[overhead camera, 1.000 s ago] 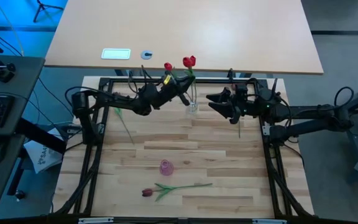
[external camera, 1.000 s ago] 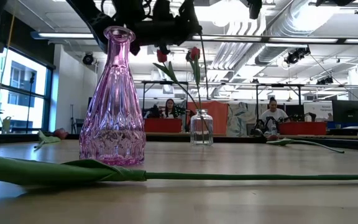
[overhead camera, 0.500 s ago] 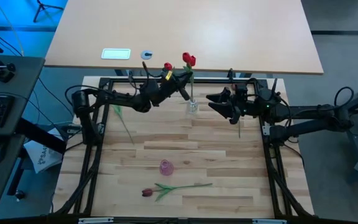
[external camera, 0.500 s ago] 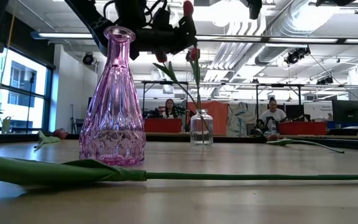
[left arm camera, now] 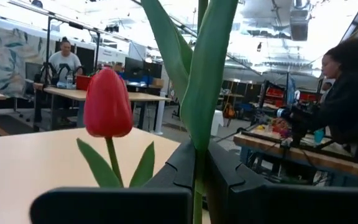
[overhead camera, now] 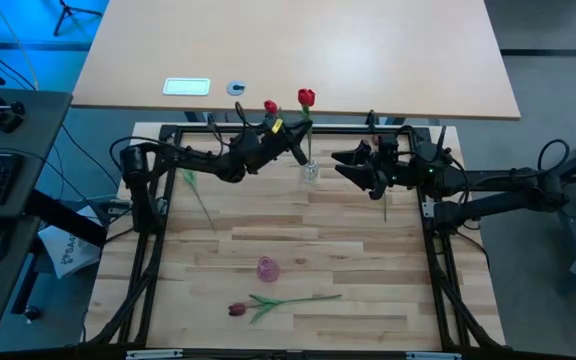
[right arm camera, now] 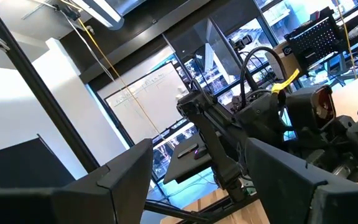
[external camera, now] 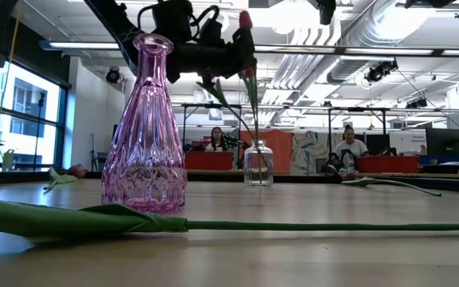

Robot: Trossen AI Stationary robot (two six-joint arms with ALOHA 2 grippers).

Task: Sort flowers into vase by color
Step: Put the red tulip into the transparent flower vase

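Note:
My left gripper (overhead camera: 296, 150) hovers by the clear vase (overhead camera: 310, 172) at the table's far side, shut on a red tulip whose head (overhead camera: 306, 97) stands above it; the low view shows that head (external camera: 245, 17) over the gripper (external camera: 233, 54). Another red tulip (overhead camera: 270, 107) stands with its stem in the clear vase (external camera: 258, 163). The pink vase (overhead camera: 266, 268) stands upright near the middle. A maroon tulip (overhead camera: 236, 309) lies flat on the near part of the table. My right gripper (overhead camera: 350, 166) waits open, right of the clear vase, above a lying stem (overhead camera: 385, 203). My left gripper pinches the tulip's green stem together with a leaf (left arm camera: 197, 134) between its two fingers. The fingers come level from the table's left and lie across the stem. The tulip is upright, its head above the fingers. Whether its lower end reaches the vase's mouth, I cannot tell.
One more tulip lies on the left part of the table (overhead camera: 196, 192). A black frame (overhead camera: 158, 200) borders the wooden table (overhead camera: 348, 250). A beige table (overhead camera: 368, 50) stands beyond the far edge. People sit at desks in the room behind (external camera: 349, 151).
My left gripper has turned and shifted slightly toward the far edge by the clear vase. The held tulip has come down with the gripper, so its red head now shows in the low view. The right arm has kept still.

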